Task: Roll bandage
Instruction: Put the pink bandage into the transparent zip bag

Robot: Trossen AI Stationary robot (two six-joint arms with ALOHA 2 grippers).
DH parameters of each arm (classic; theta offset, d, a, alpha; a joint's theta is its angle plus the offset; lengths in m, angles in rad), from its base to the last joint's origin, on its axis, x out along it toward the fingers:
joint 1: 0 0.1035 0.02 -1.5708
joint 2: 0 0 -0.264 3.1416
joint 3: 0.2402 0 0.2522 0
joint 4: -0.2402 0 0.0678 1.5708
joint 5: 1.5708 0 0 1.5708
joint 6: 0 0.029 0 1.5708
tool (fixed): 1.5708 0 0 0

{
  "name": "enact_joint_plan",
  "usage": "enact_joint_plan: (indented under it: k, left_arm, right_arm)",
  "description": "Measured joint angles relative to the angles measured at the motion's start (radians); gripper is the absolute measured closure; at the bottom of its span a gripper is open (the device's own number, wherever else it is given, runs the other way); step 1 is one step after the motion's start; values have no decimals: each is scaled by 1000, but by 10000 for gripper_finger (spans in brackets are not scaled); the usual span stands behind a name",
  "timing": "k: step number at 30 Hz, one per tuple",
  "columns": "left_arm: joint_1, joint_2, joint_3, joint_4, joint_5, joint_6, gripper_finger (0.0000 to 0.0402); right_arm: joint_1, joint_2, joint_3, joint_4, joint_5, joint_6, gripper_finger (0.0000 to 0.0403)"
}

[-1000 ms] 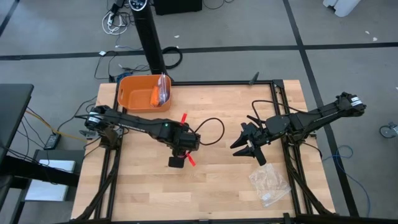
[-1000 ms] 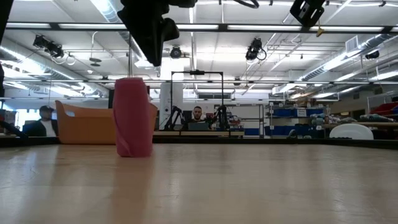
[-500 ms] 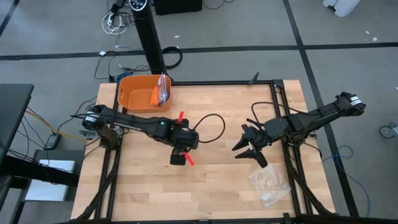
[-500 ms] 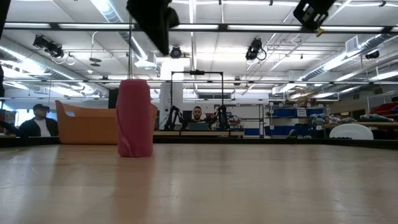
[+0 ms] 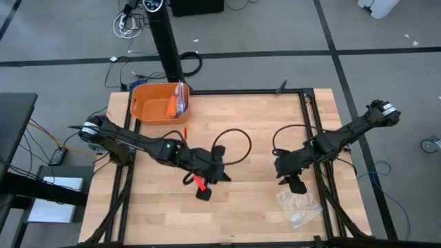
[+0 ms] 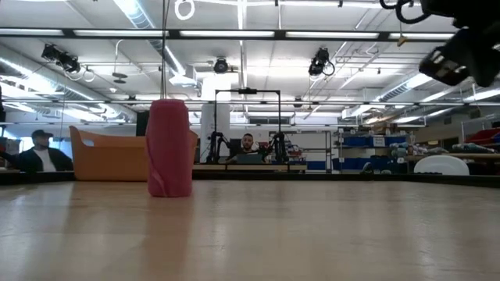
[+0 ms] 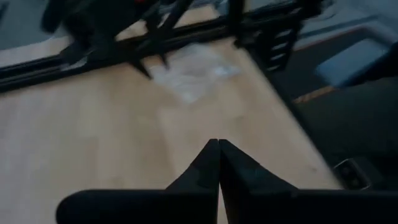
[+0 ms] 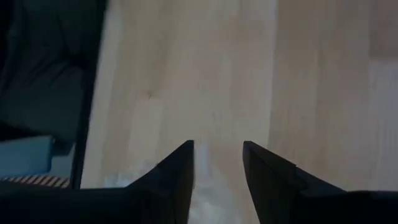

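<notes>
The bandage (image 6: 169,148) is a magenta-pink compact roll that stands upright on one end on the wooden table, untouched. In the high view it is hidden under my left arm. My left gripper (image 5: 213,178) is shut and empty. It is raised above the roll and points toward the table's right side; its closed fingertips show in its wrist view (image 7: 217,146). My right gripper (image 5: 293,180) is open and empty and hovers just on the far side of the plastic bag. It also shows in the low view (image 6: 469,51) and in its own wrist view (image 8: 217,149).
An orange tub (image 5: 160,102) holding small items stands at the far left and shows behind the roll in the low view (image 6: 109,160). A clear crinkled plastic bag (image 5: 298,205) lies near the right front. A black cable loop (image 5: 231,145) hangs at mid-table. People sit in the room beyond.
My left gripper has risen from just above the roll and gone out of the top of the low view, while its arm has swung toward the near edge. The roll has stayed standing. My right gripper has moved toward the near right, toward the plastic bag, and has turned.
</notes>
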Motion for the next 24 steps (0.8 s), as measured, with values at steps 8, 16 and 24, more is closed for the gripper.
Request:
enact_joint_plan:
  k: [8, 16, 24]
  left_arm:
    - [-18, 2, -179, 215, 42, -53, 391]
    - [-70, 2, -208, 203, -86, -28, 392]
    - [-89, 2, -208, 161, -162, -28, 392]
  right_arm:
    - [146, 92, 0, -48, -43, 131, 234]
    - [348, 208, 0, -59, -20, 248, 236]
    - [374, 395, 0, -16, -22, 196, 306]
